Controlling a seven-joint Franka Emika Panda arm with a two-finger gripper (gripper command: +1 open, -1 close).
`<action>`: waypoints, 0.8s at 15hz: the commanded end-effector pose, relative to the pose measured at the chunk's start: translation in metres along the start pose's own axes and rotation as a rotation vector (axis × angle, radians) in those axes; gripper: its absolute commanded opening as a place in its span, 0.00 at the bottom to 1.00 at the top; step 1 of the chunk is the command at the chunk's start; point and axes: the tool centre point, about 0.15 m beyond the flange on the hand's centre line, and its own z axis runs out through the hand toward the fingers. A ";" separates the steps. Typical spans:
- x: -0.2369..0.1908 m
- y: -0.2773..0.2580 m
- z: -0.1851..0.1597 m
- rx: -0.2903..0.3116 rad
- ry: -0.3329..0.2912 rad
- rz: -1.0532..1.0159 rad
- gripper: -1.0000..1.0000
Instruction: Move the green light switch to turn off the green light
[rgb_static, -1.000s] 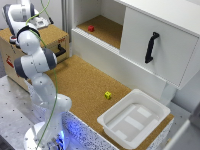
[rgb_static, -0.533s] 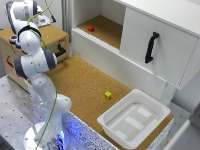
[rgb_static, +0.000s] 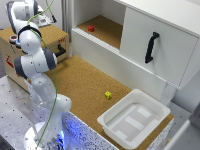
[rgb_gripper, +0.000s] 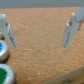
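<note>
The green light switch (rgb_gripper: 4, 75) shows only in the wrist view, as a green round shape cut by the frame's corner, with a paler round object (rgb_gripper: 2, 51) just beside it; I judge it to be the switch, but the blur does not let me be sure, and I cannot tell whether the green light is on or off. It seems to sit on the wooden box (rgb_static: 50, 36) at the exterior view's left, on the cork table (rgb_static: 90, 85); in that view the arm hides it.

The hand (rgb_gripper: 39, 30) is released: its two fingers (rgb_gripper: 73, 27) stand wide apart over the cork surface, with nothing between them; they touch neither round object. In the exterior view the hand itself is hard to make out above the box.

As I judge it, the task is in its final stage; the arm is over the box, and the switch seems to have been pushed already. What is left is to move clear and to confirm the light is out. The yellow cube (rgb_static: 108, 95), the red block (rgb_static: 91, 28) and the white tray (rgb_static: 134, 120) lie well apart and play no part.
</note>
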 end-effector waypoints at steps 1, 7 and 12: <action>-0.009 0.080 0.017 -0.026 -0.119 0.259 1.00; -0.108 0.161 0.022 -0.091 -0.143 0.625 1.00; -0.179 0.202 0.031 -0.123 -0.169 0.603 1.00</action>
